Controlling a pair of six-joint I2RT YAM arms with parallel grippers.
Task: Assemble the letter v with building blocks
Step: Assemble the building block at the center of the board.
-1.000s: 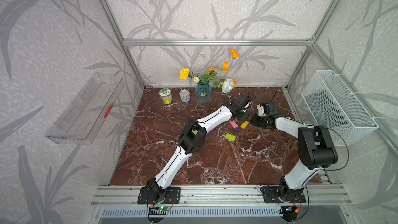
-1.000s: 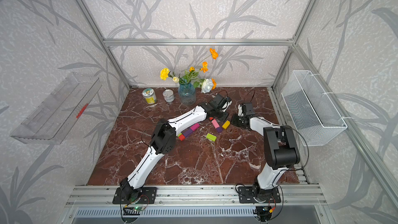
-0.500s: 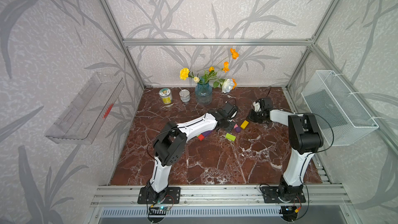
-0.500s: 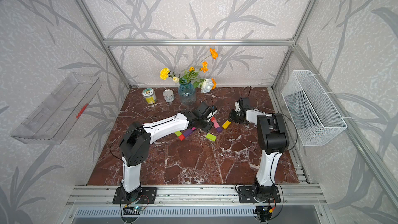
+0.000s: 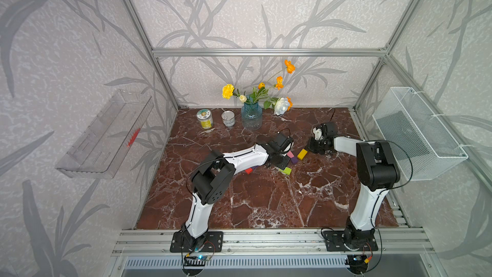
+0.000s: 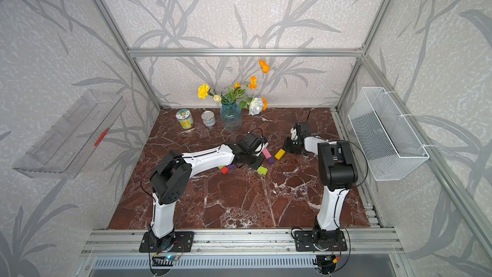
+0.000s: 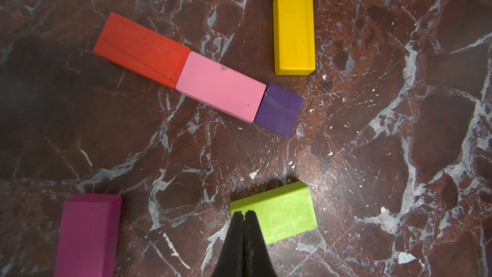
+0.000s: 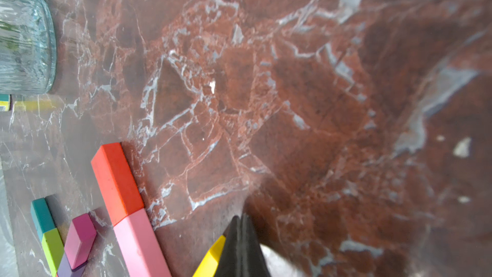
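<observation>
- The left hand (image 7: 244,213) has its jaws pressed together and holds nothing. Its tips sit at the edge of the lime bar (image 7: 274,213); whether they touch it I cannot tell. Shut like this, it looks set to push rather than pick.
- The lime bar lies flat on the desk (image 7: 399,155), on the robot's side of the cluster and apart from the other blocks. Its long axis runs roughly crosswise to the hand, slightly slanted.
- The right hand (image 8: 241,218) is likewise shut and empty, with its tip just beside one end of the yellow bar (image 8: 210,259).
- The yellow bar lies flat, its long axis pointing from the right hand toward the purple cube (image 7: 279,111), with a small gap before the cube. A hand at the far end suits a push along that axis to close the gap.
- The red bar (image 7: 141,49), pink bar (image 7: 221,86) and purple cube touch end to end in one straight slanted line. This reads as a finished stroke, with the cube as the point of the V.
- In both top views the pink and yellow bars spread from the cube toward the back wall, so the V opens away from the robot.
- The yellow stroke is the shorter one, and the lime bar seems meant to lengthen it.
- The magenta bar (image 7: 87,233) and teal bar (image 8: 41,217) lie off to the left arm's side, apparently spare.
</observation>
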